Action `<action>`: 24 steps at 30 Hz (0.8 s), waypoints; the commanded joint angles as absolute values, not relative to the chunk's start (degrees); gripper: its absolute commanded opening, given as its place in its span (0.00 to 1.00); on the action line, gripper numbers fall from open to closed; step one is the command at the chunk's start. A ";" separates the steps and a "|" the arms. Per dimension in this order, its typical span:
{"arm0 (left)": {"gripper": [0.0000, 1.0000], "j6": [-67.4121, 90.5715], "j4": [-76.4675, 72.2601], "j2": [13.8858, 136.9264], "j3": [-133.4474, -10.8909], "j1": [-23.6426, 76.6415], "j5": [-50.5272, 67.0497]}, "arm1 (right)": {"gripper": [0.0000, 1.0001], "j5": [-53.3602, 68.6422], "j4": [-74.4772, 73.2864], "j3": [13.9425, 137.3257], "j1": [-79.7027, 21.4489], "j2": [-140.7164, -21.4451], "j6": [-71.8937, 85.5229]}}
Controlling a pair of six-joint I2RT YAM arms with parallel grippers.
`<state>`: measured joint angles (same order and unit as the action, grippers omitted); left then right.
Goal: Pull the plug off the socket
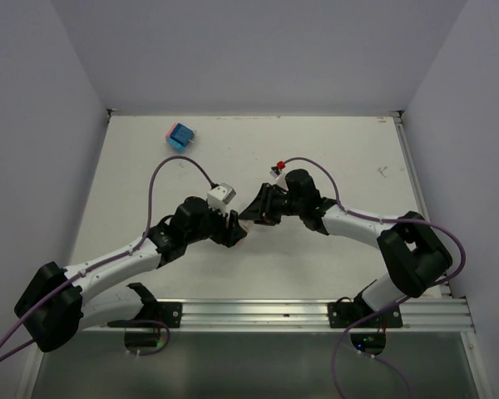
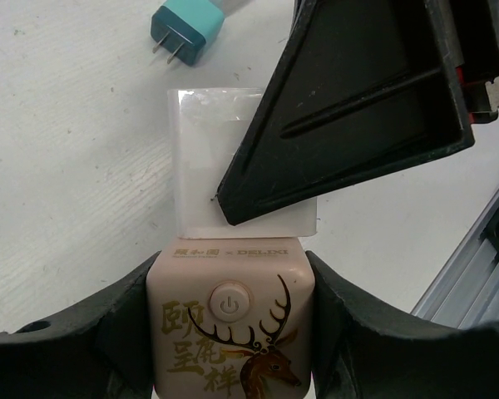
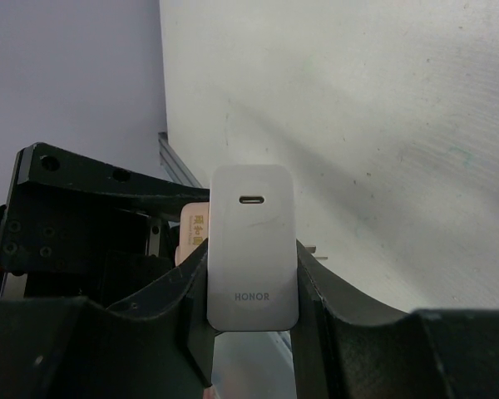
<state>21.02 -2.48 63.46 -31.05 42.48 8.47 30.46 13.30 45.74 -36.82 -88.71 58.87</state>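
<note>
Left wrist view: clamping the socket in the left gripper, pinching the white plug flush against it in the right gripper.

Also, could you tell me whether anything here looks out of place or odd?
Only a loose teal plug lies near the middle of the table, prongs bare, plugged into nothing. The held socket and white charger look undamaged.

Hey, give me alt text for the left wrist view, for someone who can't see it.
The left gripper holds a deer-printed beige socket cube between its fingers. A white charger sits against its far end, partly under the right arm's black finger; a teal plug lies on the table beyond.
</note>
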 commanded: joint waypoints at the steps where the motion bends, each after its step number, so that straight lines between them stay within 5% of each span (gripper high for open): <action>1: 0.00 21.97 -5.10 63.72 -32.17 43.59 8.96 | 0.00 29.27 15.30 47.20 -37.09 -85.26 58.97; 24: 0.00 30.49 5.27 66.97 -28.56 47.37 9.58 | 0.00 23.21 3.78 60.90 -24.61 -86.40 45.10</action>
<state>27.94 -9.72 64.77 -30.28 45.58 4.84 35.24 -2.39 54.28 -31.62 -88.14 50.17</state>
